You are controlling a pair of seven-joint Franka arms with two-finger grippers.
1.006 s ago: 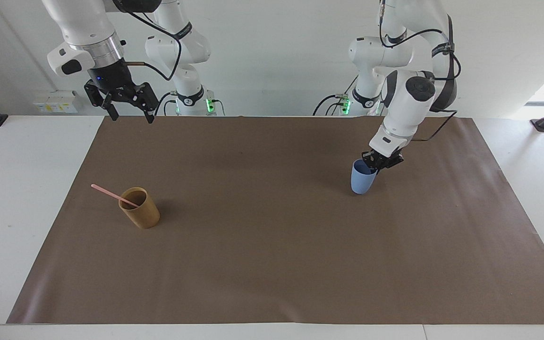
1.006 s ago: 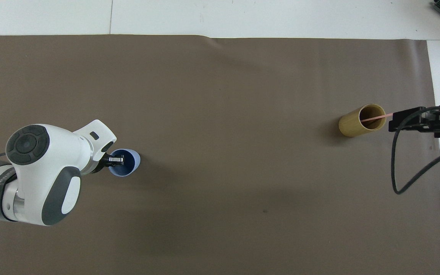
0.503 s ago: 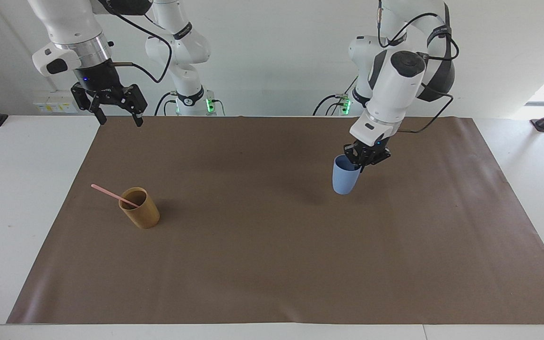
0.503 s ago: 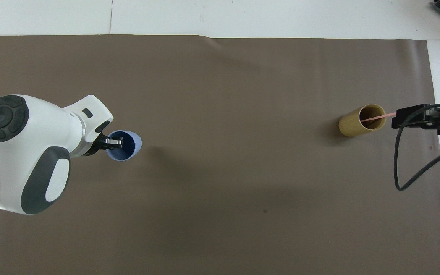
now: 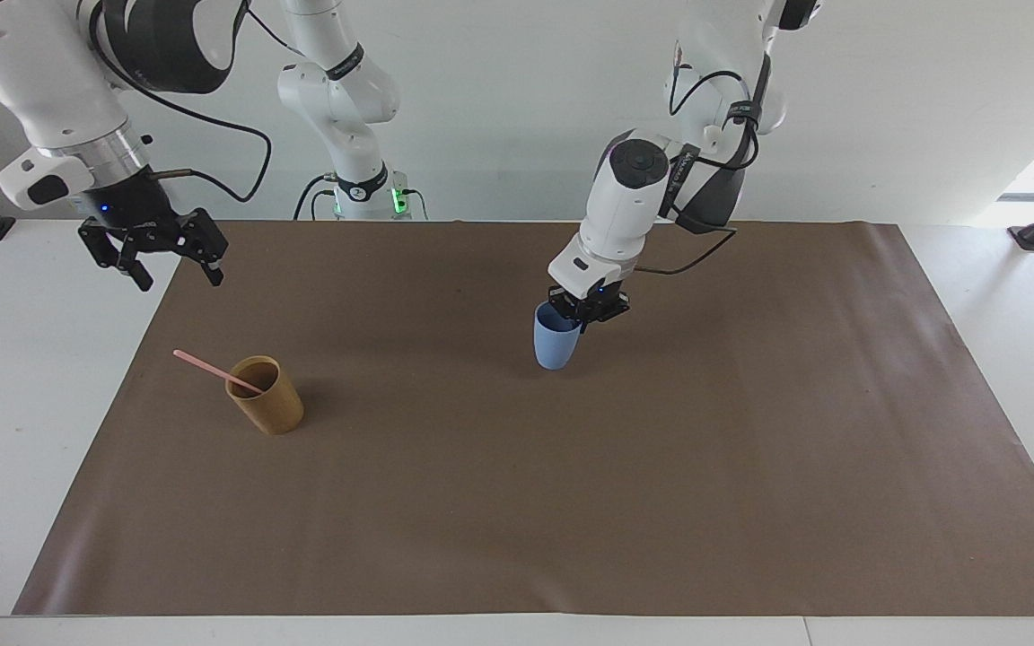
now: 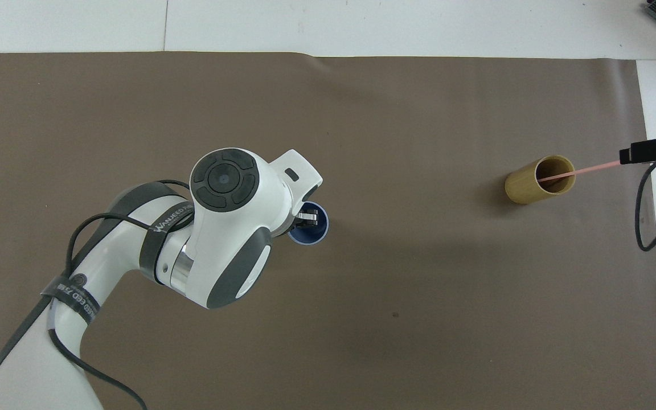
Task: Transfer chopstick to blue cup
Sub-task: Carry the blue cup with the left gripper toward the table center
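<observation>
Clamped on the rim of the blue cup [image 5: 556, 345], my left gripper [image 5: 583, 309] has one finger inside the cup and one outside; I see the cup upright near the middle of the brown mat [image 5: 517, 502], though I cannot tell whether its base touches. Spread wide and empty, my right gripper [image 5: 174, 266] hangs over the mat's edge at its own end. Farther out, the chopstick [image 5: 212, 367] leans in the tan cup [image 5: 267, 408].
</observation>
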